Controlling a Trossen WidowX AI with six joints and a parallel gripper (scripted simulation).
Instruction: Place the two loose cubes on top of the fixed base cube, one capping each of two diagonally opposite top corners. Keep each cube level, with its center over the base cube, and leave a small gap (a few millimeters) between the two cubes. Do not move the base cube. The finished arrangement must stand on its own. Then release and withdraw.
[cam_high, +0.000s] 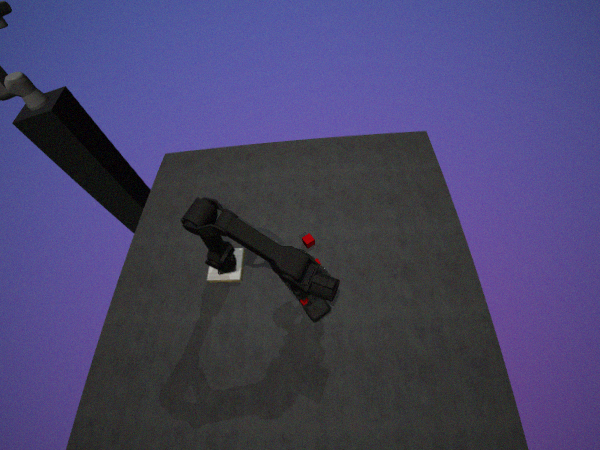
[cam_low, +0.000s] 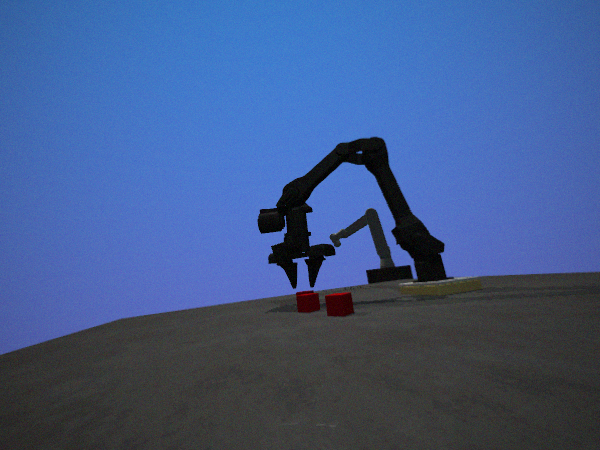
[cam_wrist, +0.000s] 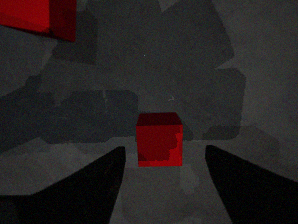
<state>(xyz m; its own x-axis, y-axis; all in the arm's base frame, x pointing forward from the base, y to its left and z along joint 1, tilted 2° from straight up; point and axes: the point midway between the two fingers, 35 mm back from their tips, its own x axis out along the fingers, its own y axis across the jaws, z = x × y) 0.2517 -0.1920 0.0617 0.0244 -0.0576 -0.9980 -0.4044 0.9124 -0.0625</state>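
Three similar red cubes rest on the grey table; I cannot tell which is the base. One cube stands clear of the arm. A second cube is mostly hidden by the arm in the top view and cut off at the wrist view's upper left. The third cube is mostly hidden in the top and exterior views. My gripper is open and empty, pointing down just above the third cube, which appears between its fingers in the wrist view. Its fingertips are hidden in the top view.
The arm stands on a pale base plate on the table. A grey arm on a dark pedestal stands beyond. Dark arm shadows cross the table.
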